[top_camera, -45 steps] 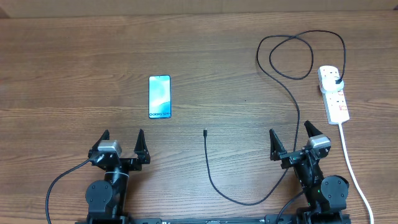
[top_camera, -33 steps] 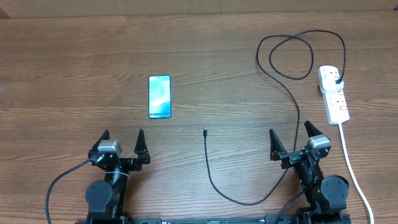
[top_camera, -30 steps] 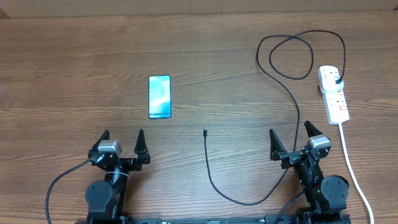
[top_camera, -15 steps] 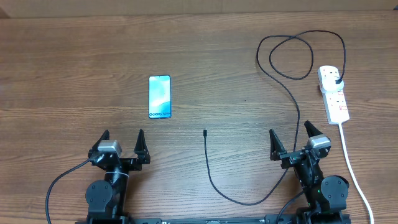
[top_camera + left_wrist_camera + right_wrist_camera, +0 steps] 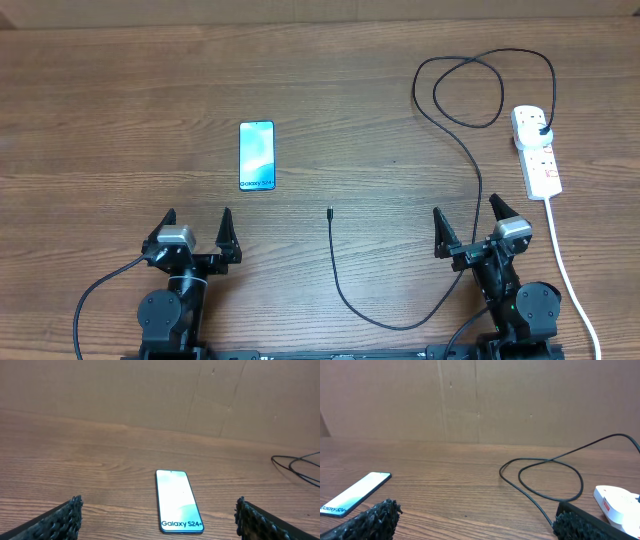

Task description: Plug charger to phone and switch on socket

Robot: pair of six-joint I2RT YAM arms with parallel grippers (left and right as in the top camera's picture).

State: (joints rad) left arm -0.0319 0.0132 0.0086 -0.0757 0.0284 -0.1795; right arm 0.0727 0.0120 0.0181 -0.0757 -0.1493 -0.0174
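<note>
The phone (image 5: pixel 257 155) lies flat, screen up, on the wooden table (image 5: pixel 120 110) left of centre; the left wrist view shows the phone (image 5: pixel 178 501) straight ahead with its "Galaxy S24+" text nearest me. The charger cable (image 5: pixel 470 150) loops at the back right, its white adapter (image 5: pixel 541 128) seated in the white socket (image 5: pixel 537 151); its plug tip (image 5: pixel 329 211) rests mid-table. My left gripper (image 5: pixel 197 224) stands open near the front edge, below the phone. My right gripper (image 5: pixel 466 218) stands open too, straddling the cable, left of the socket (image 5: pixel 617 502). Nothing is held.
The socket's thick white cord (image 5: pixel 568 270) runs down the right side past my right arm to the front edge. A brown cardboard wall (image 5: pixel 150 395) stands behind the table. The cable loop (image 5: pixel 545 477) lies ahead of the right gripper.
</note>
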